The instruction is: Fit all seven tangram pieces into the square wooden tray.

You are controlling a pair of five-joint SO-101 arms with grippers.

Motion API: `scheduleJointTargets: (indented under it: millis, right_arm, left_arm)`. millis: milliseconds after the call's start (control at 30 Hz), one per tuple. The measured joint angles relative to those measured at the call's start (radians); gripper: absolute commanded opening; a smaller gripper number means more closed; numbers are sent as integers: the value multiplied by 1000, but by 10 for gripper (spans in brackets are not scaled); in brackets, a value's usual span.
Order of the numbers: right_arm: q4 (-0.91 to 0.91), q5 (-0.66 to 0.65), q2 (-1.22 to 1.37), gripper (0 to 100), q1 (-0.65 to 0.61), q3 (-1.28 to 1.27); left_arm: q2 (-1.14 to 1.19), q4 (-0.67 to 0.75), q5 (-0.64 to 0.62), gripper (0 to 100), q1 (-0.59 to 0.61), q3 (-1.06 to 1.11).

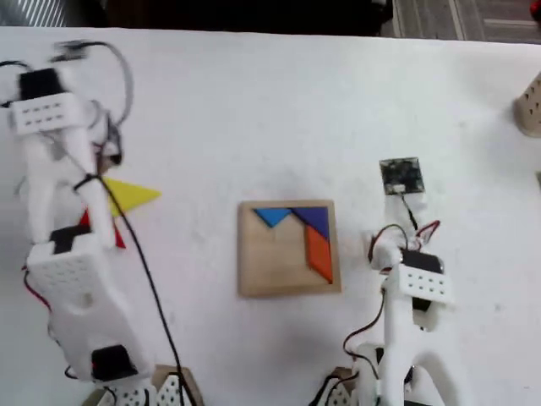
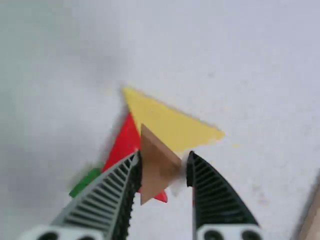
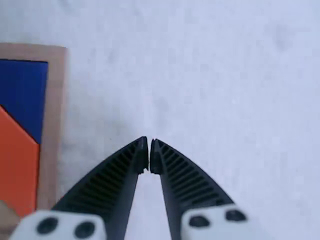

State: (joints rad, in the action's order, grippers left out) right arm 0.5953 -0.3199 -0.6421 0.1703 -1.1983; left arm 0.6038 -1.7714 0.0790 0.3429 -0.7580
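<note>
A: Start at the left. What do the left arm's fingers (image 2: 117, 182) have?

B: They are clamped on a small tan wooden tangram piece (image 2: 155, 150), gripped by two opposite edges with one corner pointing away. One finger hides part of it, so I cannot tell if it is a triangle or a square. It sits over a red triangle (image 2: 125, 142), with a large yellow triangle (image 2: 170, 122) just beyond and a green piece (image 2: 86, 181) peeking out beside the red one.

A: How will that piece handle?

B: I'd judge it light, stiff and flat, with smooth faces. An edge-to-edge pinch suits it. The risk is that it pivots between the fingers, so a hold across the middle looks safer than one near a corner.

A: And the middle of the white desk (image 1: 254, 110)?

B: The square wooden tray (image 1: 262, 271) lies there, well apart from the loose pieces. A light-blue triangle (image 1: 272, 216), a dark blue piece (image 1: 314, 220) and an orange piece (image 1: 319, 252) fill its far and right parts, and the rest is bare wood. Three are in, by my count, so four are left.

A: The right side?

B: The right arm's fingers (image 3: 120, 170) are pressed together, holding nothing, over bare desk just beside the tray's rim. Farther off, a perforated wooden block (image 1: 529, 106) stands at the desk's edge.

A: The surface?

B: It is white, matte and flat. Thin pieces lie flush on it, which makes them hard to get under.
</note>
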Motion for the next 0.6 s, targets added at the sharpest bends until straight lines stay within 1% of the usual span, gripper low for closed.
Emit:
scheduleJointTargets:
  millis: [133, 267, 367, 467, 600]
  right_arm:
    - [14, 0, 0, 20, 75, 0]
    - [29, 0, 0, 20, 92, 0]
    - [29, 0, 0, 20, 91, 0]
    - [29, 0, 0, 20, 91, 0]
    - [29, 0, 0, 20, 91, 0]
  left_arm:
    - [0, 0, 124, 46, -181, 3]
    - [0, 0, 269, 46, -388, 81]
    - [0, 0, 350, 36, -535, 150]
    - [0, 2, 416, 23, -644, 215]
    - [-41, 3, 499, 23, -741, 311]
